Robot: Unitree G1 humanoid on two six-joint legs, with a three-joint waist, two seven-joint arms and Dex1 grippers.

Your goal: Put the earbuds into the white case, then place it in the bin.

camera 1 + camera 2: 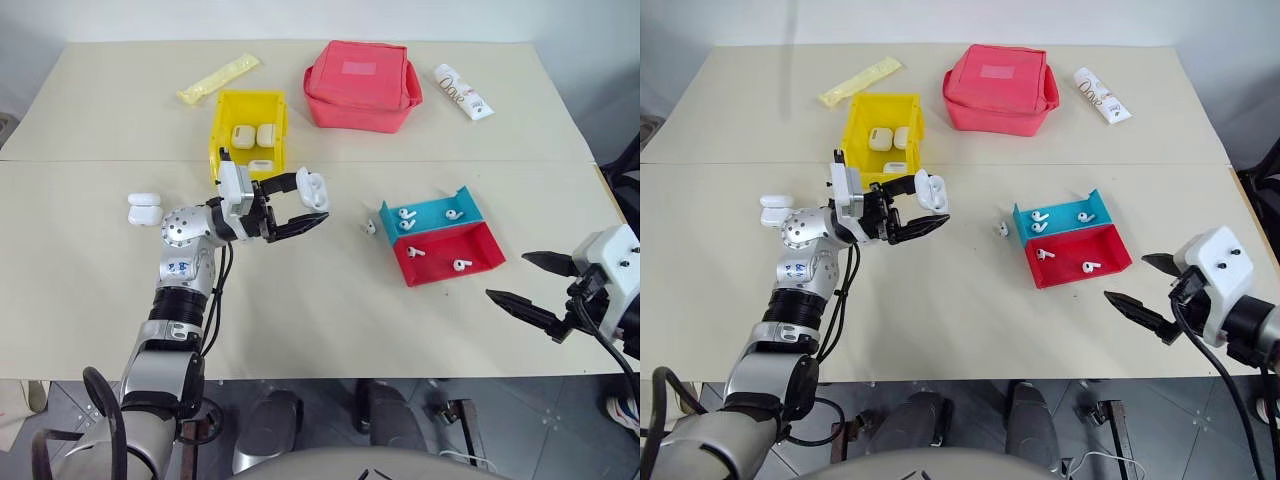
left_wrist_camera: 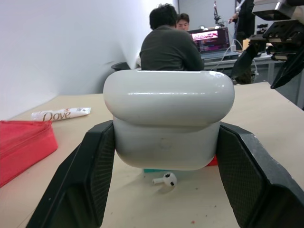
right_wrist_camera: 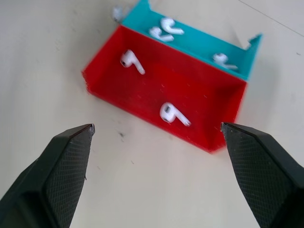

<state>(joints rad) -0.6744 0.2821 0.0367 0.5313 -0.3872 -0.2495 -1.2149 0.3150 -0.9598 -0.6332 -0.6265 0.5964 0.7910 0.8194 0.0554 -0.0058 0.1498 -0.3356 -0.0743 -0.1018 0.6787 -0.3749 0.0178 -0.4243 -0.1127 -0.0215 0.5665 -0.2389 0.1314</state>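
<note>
Two fingers of the left gripper (image 1: pixel 300 207) pinch the white case (image 1: pixel 312 188) above the table (image 1: pixel 300 300); the bin (image 1: pixel 249 133) lies at eleven o'clock from it, while the right gripper (image 1: pixel 535 285) sits spread, empty.

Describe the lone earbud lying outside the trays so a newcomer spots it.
Find the shallow teal plastic tray joined to the red plastic tray right of centre on the beige table. The tiny glossy white earbud lies on bare tabletop off the teal tray's left end, unlike those inside.
</note>
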